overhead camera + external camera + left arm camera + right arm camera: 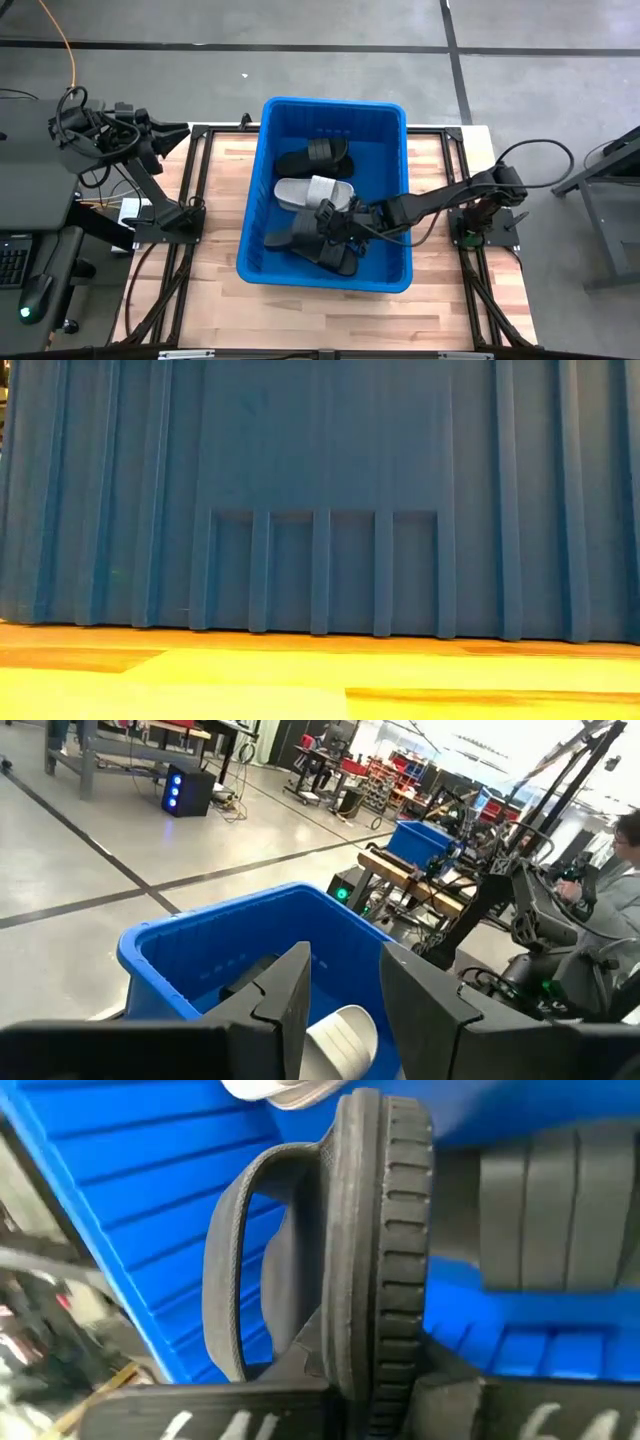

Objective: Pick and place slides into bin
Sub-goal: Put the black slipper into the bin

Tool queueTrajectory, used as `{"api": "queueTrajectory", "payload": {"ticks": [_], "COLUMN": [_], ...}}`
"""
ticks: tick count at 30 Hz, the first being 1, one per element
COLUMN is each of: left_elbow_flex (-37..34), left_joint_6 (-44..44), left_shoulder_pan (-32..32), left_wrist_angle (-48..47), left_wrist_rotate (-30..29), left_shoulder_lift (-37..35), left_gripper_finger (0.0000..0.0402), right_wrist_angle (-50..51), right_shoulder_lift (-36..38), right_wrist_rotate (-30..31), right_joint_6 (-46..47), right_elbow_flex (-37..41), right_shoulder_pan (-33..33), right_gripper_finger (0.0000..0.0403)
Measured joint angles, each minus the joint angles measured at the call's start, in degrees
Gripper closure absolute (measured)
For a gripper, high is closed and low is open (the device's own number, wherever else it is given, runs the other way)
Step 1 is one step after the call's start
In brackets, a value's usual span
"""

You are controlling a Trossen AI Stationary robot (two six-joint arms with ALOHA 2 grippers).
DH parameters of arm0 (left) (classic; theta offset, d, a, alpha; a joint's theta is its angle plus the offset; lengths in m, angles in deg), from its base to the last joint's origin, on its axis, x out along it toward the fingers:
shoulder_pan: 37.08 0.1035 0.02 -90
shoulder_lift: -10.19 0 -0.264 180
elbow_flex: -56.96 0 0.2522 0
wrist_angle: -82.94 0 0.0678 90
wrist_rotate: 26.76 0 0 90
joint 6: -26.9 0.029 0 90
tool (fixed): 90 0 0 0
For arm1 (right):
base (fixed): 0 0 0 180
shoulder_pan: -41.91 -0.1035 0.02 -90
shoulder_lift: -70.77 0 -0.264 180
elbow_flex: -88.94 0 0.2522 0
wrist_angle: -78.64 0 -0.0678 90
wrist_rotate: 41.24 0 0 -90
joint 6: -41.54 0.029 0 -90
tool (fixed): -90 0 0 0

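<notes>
Slide clamped over bin

Black slide [375, 1270] sits edge-on between our right gripper [335, 222] fingers, pinched at the sole, inside the blue bin [330, 108]. Grey slide [312, 192] lies just beyond the fingertips. Left gripper [345, 995] waits outside the bin, fingers parted, holding nothing.

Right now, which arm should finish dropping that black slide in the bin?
Right. Its gripper is already inside the bin, its fingers shut on the black slide. The left gripper waits outside the bin's left wall, holding nothing.
</notes>
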Motion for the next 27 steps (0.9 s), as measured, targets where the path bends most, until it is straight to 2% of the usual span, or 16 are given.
{"api": "queueTrajectory", "payload": {"ticks": [6,14,19,22,24,27], "left_elbow_flex": [0.0,0.0,0.0,0.0,0.0,0.0], "left_joint_6": [4.38,5.99,6.16,6.92,8.44,9.93], "left_shoulder_pan": [-0.02,-0.02,-0.02,-0.02,0.0,-0.02], "left_wrist_angle": [0.53,0.76,0.76,0.74,0.77,0.87], "left_wrist_rotate": [-0.02,-0.02,0.55,2.03,2.63,3.26], "left_shoulder_lift": [0.0,0.0,0.0,0.0,0.0,0.0], "left_gripper_finger": [0.0289,0.0289,0.0289,0.0289,0.0289,0.0289], "right_wrist_angle": [5.12,15.28,12.96,11.0,10.47,9.04], "right_shoulder_lift": [0.0,0.0,0.0,-0.58,-1.58,-2.69], "right_wrist_rotate": [-1.48,-5.08,3.12,5.03,4.81,0.99], "right_joint_6": [8.06,10.73,9.25,8.82,9.07,10.2], "right_elbow_flex": [-0.02,-0.02,-0.02,-0.11,-0.09,-0.04], "right_shoulder_pan": [-0.4,-1.35,-1.49,-0.85,-0.91,-1.12], "right_gripper_finger": [0.0393,0.0393,0.0393,0.0393,0.0393,0.0393]}}
